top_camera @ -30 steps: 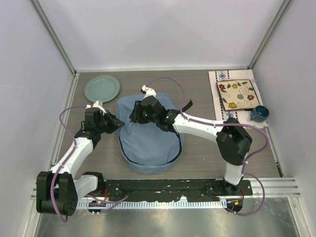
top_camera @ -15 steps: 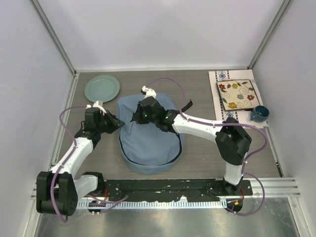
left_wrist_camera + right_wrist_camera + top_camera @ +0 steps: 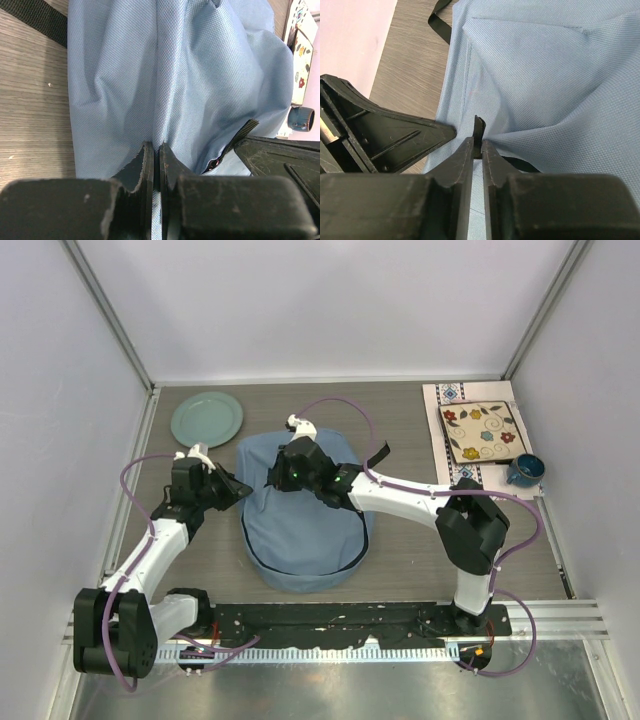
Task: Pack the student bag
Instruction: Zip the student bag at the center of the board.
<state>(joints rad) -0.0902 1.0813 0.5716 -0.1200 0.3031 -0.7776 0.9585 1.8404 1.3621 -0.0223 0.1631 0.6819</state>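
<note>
I am working in a robotics lab cell. Plain white panels (image 3: 330, 300) wall in everything beyond my left fingers (image 3: 145, 165) and right fingers (image 3: 466, 160), and bare aluminium posts (image 3: 108, 315) join them at the corners. Behind the fingers, at the near edge, a black mounting rail (image 3: 340, 618) lies bolted beside a metal sill (image 3: 330, 685), and purple cables (image 3: 335, 399) loop along the arms. The wood-grain table (image 3: 400, 420) carries a few household things: a green plate (image 3: 206, 418) beyond my left fingers, and a floral tile (image 3: 480, 432) and blue mug (image 3: 523, 470) well to the right of my right fingers.
</note>
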